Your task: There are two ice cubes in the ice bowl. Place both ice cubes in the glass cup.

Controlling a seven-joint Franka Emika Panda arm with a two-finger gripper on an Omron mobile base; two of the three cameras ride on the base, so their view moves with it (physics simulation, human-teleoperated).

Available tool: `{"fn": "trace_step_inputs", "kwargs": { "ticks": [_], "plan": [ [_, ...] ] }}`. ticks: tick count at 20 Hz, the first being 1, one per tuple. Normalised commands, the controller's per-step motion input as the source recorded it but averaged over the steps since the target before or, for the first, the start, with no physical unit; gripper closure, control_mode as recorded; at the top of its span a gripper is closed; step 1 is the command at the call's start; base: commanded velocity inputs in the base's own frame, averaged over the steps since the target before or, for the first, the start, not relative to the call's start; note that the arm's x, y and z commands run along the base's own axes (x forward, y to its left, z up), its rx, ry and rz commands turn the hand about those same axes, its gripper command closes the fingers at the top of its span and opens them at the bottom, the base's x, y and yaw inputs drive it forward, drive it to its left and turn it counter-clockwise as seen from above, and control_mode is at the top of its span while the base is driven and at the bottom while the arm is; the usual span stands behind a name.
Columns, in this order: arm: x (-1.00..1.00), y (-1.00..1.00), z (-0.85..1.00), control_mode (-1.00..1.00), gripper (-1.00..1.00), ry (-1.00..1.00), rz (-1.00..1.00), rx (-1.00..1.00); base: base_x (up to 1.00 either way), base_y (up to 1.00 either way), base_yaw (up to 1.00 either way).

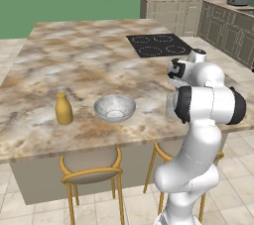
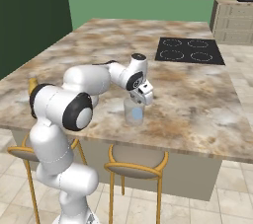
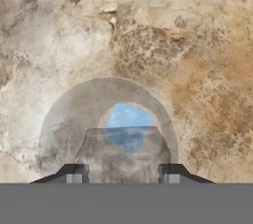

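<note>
I hold the hand (image 2: 143, 100) just over the glass cup (image 2: 134, 114) on the worktop (image 2: 197, 90), fingers narrow and holding a pale block. One ice cube (image 3: 129, 119) lies inside the cup. The bowl (image 1: 114, 108) looks empty, so I judge only the release is left.

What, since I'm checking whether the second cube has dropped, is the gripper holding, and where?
An ice cube, pinched by opposite sides between the gripper's fingertips, above the glass cup holding another ice cube.
</note>
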Motion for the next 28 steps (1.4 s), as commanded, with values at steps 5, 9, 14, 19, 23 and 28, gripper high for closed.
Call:
{"fn": "trace_step_inputs", "kwargs": {
  "ticks": [5, 9, 14, 19, 23, 28],
  "plan": [
    [0.09, 0.05, 0.00, -1.00, 1.00, 0.01, 0.00, 0.00, 0.00, 0.00, 0.00],
    [0.05, 0.00, 0.00, -1.00, 1.00, 0.00, 0.00, 0.00, 0.00, 0.00, 0.00],
    [0.19, 0.00, 0.00, -1.00, -1.00, 0.00, 0.00, 0.00, 0.00, 0.00, 0.00],
    [0.18, 0.00, 0.00, -1.00, -1.00, 0.03, 0.00, 0.00, 0.00, 0.00, 0.00],
    [-0.09, 0.03, 0.13, -1.00, -1.00, -0.02, 0.00, 0.00, 0.00, 0.00, 0.00],
    [-0.85, 0.48, 0.35, -1.00, -1.00, -0.13, 0.03, -0.06, 0.00, 0.00, 0.00]
  ]
}}
